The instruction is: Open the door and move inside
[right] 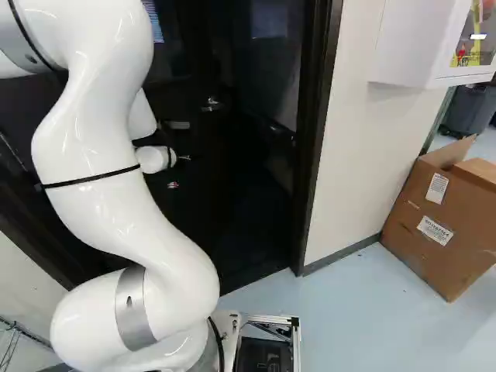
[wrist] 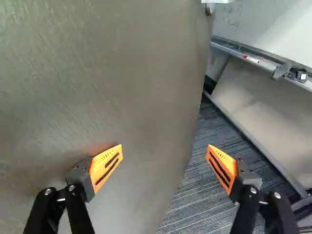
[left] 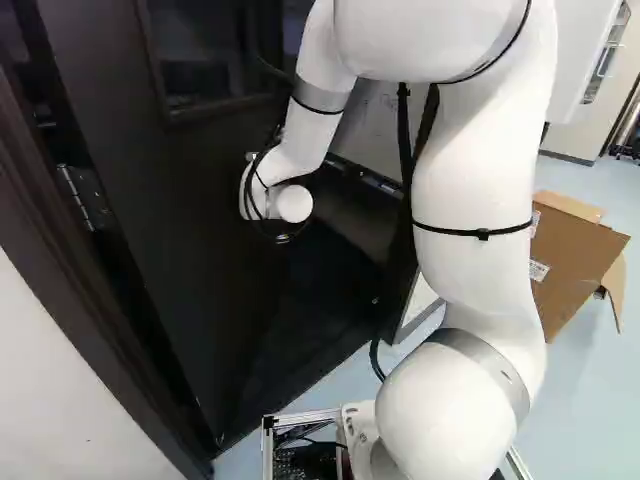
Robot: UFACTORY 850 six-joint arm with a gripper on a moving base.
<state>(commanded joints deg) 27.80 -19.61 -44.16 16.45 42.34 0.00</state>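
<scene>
In the right base view my gripper (right: 178, 170) is small and dark against the door, partly behind the arm's wrist. The dark door (left: 190, 210), hinged at the left of the left base view, stands partly open, with the room beyond showing past its free edge. The wrist view has my gripper (wrist: 165, 163) open and empty: one finger lies over the door face (wrist: 122, 83), the other over the gap past its edge. Whether either touches the door, I cannot tell. A silver handle (right: 211, 103) shows in the right base view; a metal piece appears at the door's edge in the wrist view.
The dark door frame (right: 318, 139) and a pale wall (right: 353, 155) border the opening on its right. A cardboard box stands beyond, under a white wall cabinet (right: 422, 46). Through the gap are a whiteboard (wrist: 273, 24) with a tray and striped carpet (wrist: 195, 195).
</scene>
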